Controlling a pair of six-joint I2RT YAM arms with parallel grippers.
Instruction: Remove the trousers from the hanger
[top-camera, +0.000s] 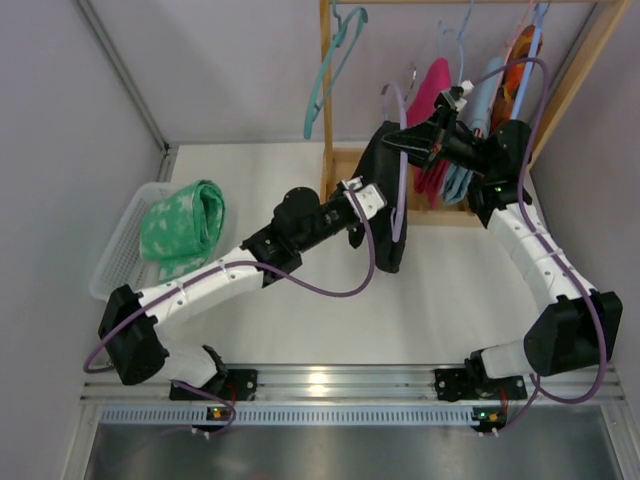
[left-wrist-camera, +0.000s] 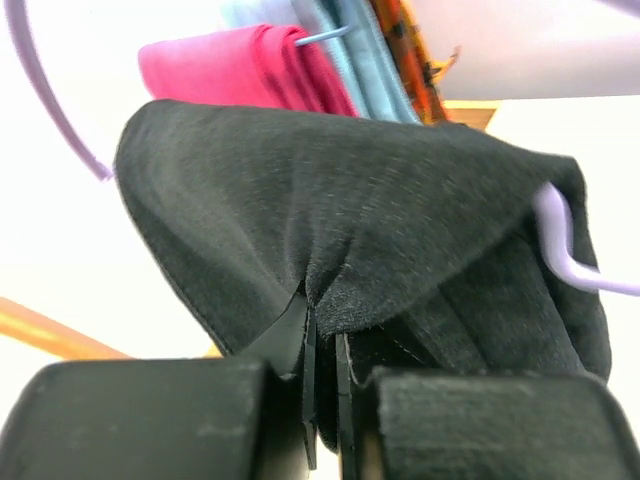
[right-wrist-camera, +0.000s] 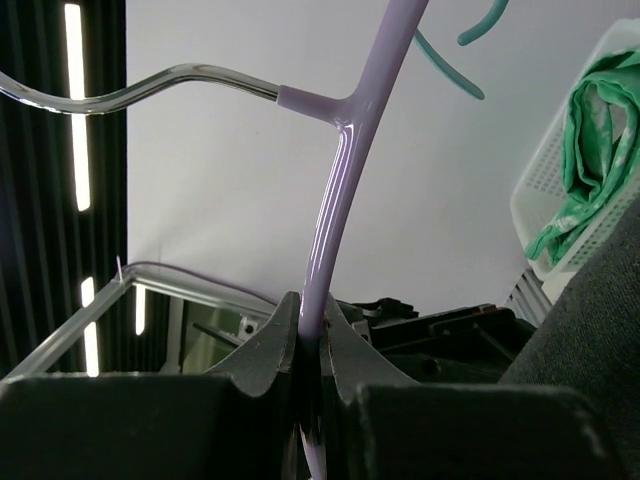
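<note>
Black trousers (top-camera: 387, 215) hang over a lilac hanger (top-camera: 403, 190) held out in front of the wooden rack. My left gripper (top-camera: 378, 198) is shut on a fold of the black trousers (left-wrist-camera: 350, 200), with cloth pinched between the fingers (left-wrist-camera: 325, 330). My right gripper (top-camera: 398, 140) is shut on the lilac hanger's arm, to one side of the hook. A hanger arm (left-wrist-camera: 560, 240) sticks out of the cloth at the right. Pink trousers (top-camera: 432, 90), light blue trousers (top-camera: 480, 110) and orange patterned trousers (top-camera: 522, 60) hang on the rack. Mint-green trousers (top-camera: 180, 225) lie in the basket.
A white mesh basket (top-camera: 120, 250) stands at the table's left edge. The wooden rack post (top-camera: 326, 100) rises at the back, with an empty teal hanger (top-camera: 325, 80) on its rail. Grey walls close in at left and right.
</note>
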